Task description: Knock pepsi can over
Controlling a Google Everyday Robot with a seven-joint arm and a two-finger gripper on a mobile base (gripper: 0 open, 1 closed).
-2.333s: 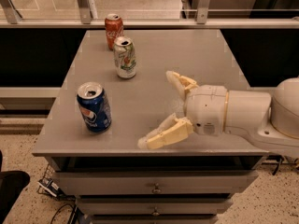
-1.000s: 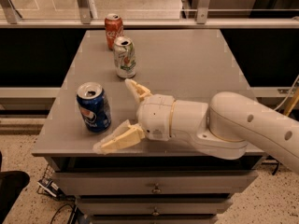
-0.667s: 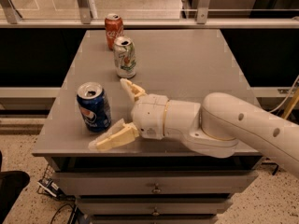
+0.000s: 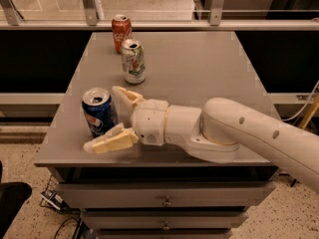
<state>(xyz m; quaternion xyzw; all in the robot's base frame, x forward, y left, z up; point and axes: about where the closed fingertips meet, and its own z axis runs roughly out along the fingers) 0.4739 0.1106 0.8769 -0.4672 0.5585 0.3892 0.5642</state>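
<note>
The pepsi can (image 4: 99, 111) is blue with a round red-white-blue logo and an open silver top. It stands upright near the front left corner of the grey table (image 4: 199, 68). My gripper (image 4: 105, 118) reaches in from the right with its cream fingers spread wide. One finger (image 4: 127, 95) lies behind the can's right side and the other finger (image 4: 109, 140) lies in front of its base. The can sits between the fingers, very close to them or just touching.
A white-green can (image 4: 133, 61) stands upright behind the pepsi can. A red cola can (image 4: 121, 32) stands at the table's back left. A railing (image 4: 159, 24) runs behind the table. Drawers (image 4: 164, 200) sit under the front edge.
My gripper has moved left across the table from the right side until its open fingers bracket the pepsi can. The can still stands upright in the same spot.
</note>
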